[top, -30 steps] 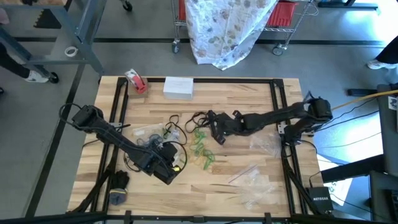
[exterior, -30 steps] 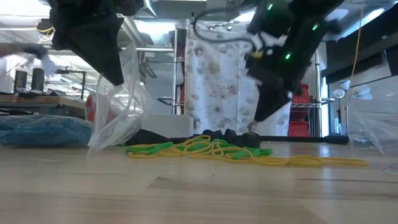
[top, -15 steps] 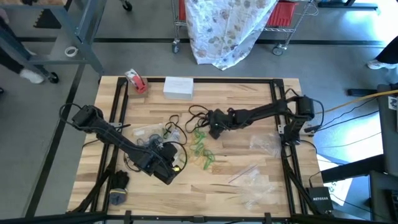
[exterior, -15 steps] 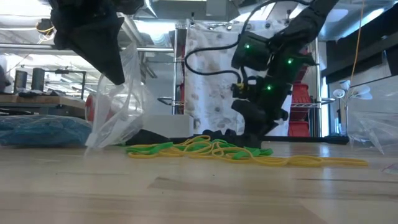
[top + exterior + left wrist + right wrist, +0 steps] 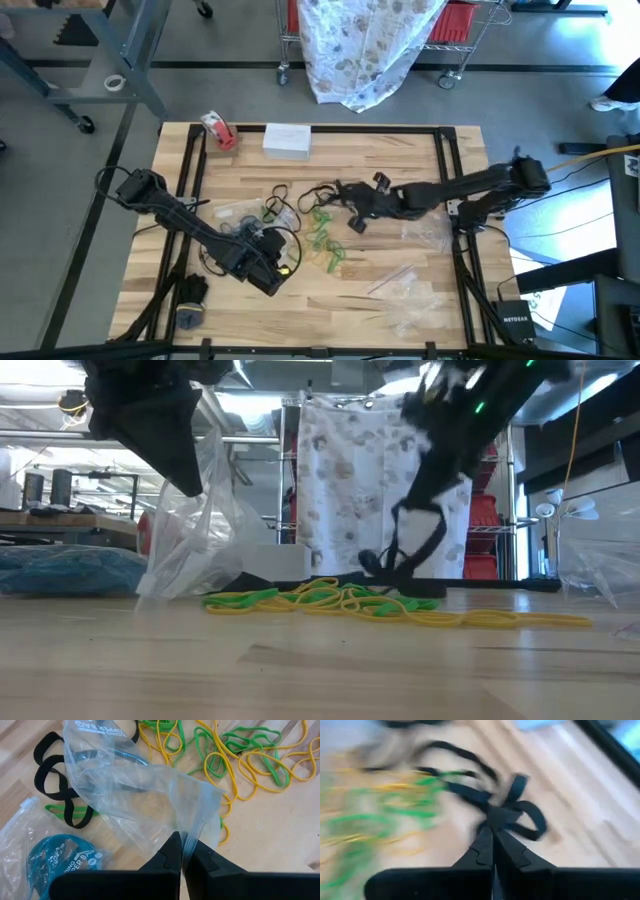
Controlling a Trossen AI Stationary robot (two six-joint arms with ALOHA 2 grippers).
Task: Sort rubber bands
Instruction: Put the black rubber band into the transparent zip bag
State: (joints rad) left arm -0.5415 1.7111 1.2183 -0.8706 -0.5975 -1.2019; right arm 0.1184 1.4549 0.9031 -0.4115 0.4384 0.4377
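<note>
Green and yellow rubber bands lie loose in a heap mid-table, which also shows as a rubber band heap in the low view and again in the left wrist view. Black bands lie beside the heap. My right gripper is shut on black rubber bands above the table's middle. Nearer the front left, my left gripper is shut on a clear plastic bag. My left gripper pinches a gathered fold of the clear bag between its two fingers, slanting down from above. The bag hangs below the fingers, and its lower end rests on the table. My right gripper pinches the black bands where their strands cross, between its two fingertips, slanting down from the table's right side. The bands hang slack below the fingers, and their lowest loop reaches down to the heap.
A red-and-white tape roll and a white box stand at the far edge. Clear bags lie at the right and front right. A bag holding a blue band lies near my left gripper.
My right gripper dropped with open fingers onto the black bands at the table's middle and shut on them. It then rose, pulling the black bands up off the table so that they now hang below it.
</note>
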